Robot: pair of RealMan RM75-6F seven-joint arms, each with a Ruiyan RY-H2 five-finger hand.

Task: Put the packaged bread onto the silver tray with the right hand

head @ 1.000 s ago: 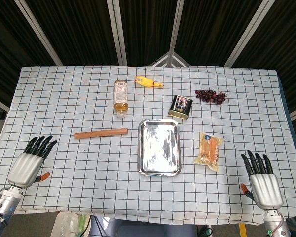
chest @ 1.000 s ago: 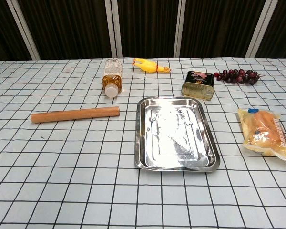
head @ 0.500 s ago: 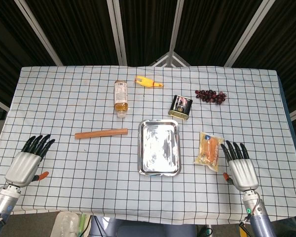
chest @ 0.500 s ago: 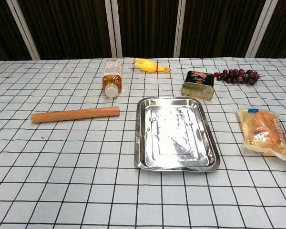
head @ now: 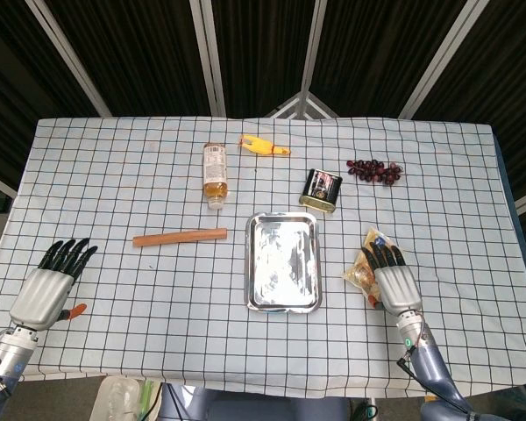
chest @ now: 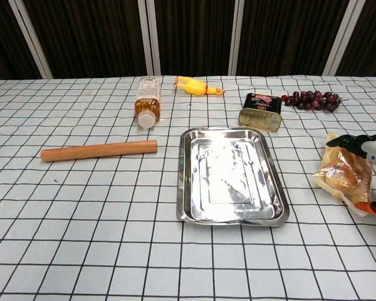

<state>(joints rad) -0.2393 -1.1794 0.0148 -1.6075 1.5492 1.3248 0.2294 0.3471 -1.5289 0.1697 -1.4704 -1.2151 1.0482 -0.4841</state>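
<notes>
My left robot hand rests at the near left table edge, fingers spread, holding nothing. My right robot hand lies over the packaged bread, covering most of it; can't tell if the fingers actually grip it. In chest view that hand is cut off at the frame edge. The bread sits on the table right of the silver tray, apart from it.
</notes>
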